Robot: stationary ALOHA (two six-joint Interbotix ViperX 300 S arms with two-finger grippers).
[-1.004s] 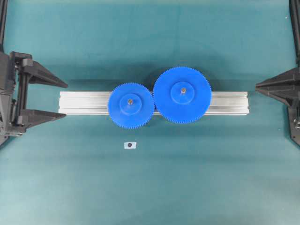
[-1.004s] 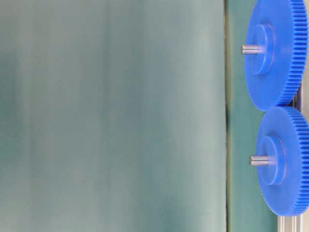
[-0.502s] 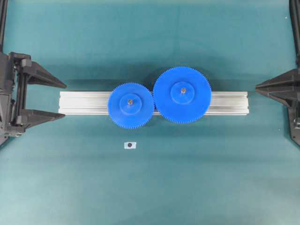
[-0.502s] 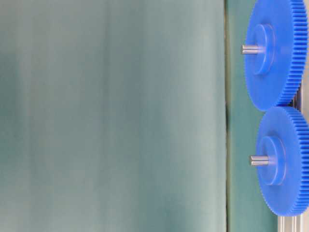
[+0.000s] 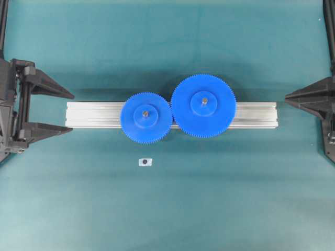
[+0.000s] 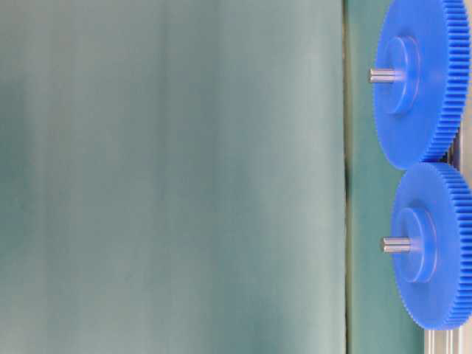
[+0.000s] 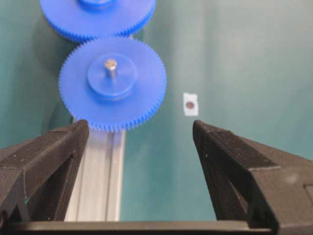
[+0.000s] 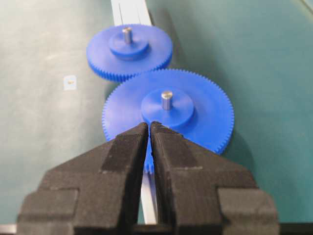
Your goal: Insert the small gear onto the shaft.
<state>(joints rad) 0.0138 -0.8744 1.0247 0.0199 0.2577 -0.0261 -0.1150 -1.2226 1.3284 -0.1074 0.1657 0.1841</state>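
Note:
The small gear (image 5: 146, 117) sits flat on the aluminium rail (image 5: 94, 115), and the grey shaft (image 5: 145, 112) pokes up through its hub. Its teeth mesh with the larger blue gear (image 5: 203, 106) on its right. The left wrist view has the small gear (image 7: 112, 83) and the shaft (image 7: 110, 64) ahead of my left gripper (image 7: 139, 126), which stands wide open and empty. Overhead, that left gripper (image 5: 73, 111) hangs at the rail's left end. My right gripper (image 5: 287, 98) is shut and empty beyond the rail's right end. In its wrist view the right gripper (image 8: 149, 125) points at the larger gear.
A small white tag with a dark dot (image 5: 145, 162) lies on the green mat in front of the small gear. The table-level view shows both gears side-on, the small gear (image 6: 435, 247) lower in that frame with its shaft (image 6: 396, 245) sticking out.

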